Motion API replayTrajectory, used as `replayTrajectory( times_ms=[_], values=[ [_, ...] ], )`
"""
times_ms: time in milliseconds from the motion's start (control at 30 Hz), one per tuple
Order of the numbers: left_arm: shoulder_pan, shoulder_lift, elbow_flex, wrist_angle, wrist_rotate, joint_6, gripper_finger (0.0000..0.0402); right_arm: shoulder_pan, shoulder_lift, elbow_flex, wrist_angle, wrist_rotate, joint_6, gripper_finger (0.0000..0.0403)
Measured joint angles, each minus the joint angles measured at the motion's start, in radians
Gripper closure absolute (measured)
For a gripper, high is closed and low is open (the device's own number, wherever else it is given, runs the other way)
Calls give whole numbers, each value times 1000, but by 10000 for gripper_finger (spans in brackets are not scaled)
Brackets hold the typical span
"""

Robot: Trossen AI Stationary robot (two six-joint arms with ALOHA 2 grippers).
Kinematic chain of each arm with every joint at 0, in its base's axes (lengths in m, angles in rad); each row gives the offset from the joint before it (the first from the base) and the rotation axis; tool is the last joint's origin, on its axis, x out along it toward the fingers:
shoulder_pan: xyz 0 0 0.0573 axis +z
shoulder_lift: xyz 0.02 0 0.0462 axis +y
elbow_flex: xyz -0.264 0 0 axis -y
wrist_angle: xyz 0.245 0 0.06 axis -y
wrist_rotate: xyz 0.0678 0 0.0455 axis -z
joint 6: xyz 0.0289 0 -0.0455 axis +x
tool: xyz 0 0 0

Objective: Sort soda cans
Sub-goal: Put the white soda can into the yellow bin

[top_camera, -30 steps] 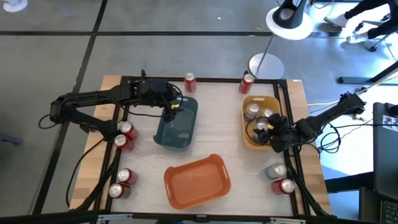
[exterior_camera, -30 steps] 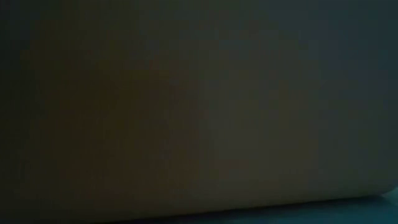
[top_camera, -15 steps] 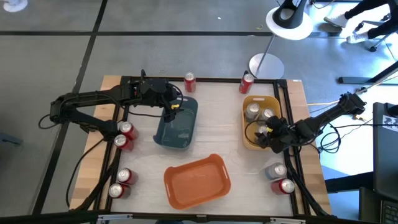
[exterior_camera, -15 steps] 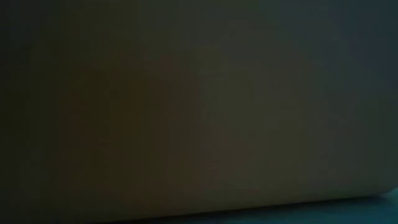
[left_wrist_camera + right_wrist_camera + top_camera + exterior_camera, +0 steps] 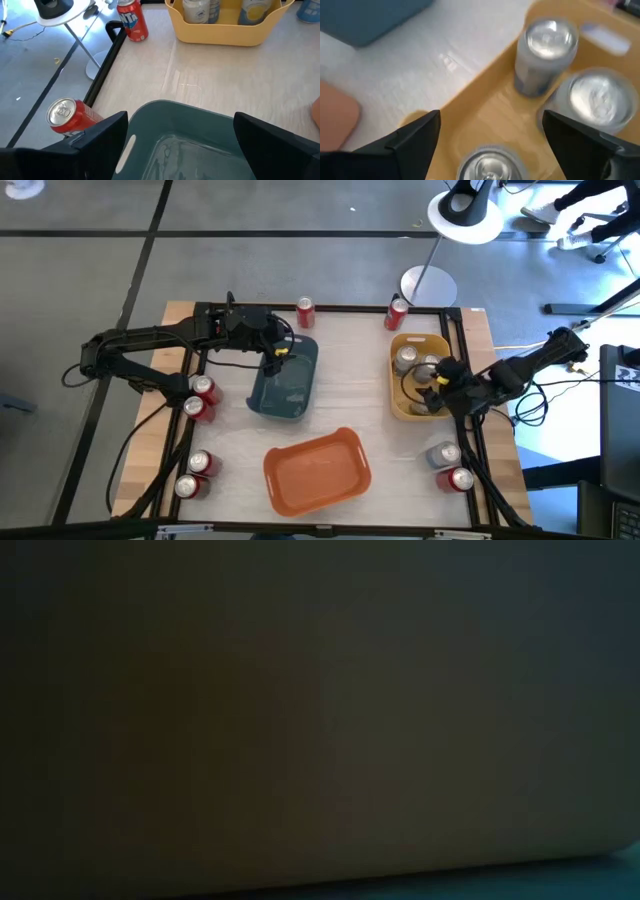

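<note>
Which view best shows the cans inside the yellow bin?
The right wrist view: three silver cans stand close up in the yellow bin. The high view shows them small, partly under the right arm; the left wrist view only their sides; the low view nothing.

Partial white lettering was seen on one upright red can [image 5: 133, 21] in the left wrist view; only fragments resembling "NTA" could be made out, and the full word could not be confirmed. No other text, label, number or sign was legible on anything else.
</note>
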Motion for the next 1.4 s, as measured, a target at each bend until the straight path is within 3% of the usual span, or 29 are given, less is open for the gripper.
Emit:
replayTrajectory(
  times_ms=[200,433,700,900,967,1200,1400],
  values=[
    [0,0,0,2,0,0,50,0,0,99,10,104,-72,56],
    [0,0,0,30,0,8,50,-1,0,109,69,185,-185,56],
    [0,0,0,60,0,2,50,0,14,109,184,-20,-261,7],
    [0,0,0,75,1,-24,50,0,19,109,183,-301,-257,25],
    [0,0,0,80,1,-29,50,0,20,109,208,-384,-223,27],
    [0,12,0,116,1,-49,50,1,20,109,279,-489,-29,29],
    [0,53,0,129,1,-54,50,1,56,109,338,-664,123,29]
  ],
)
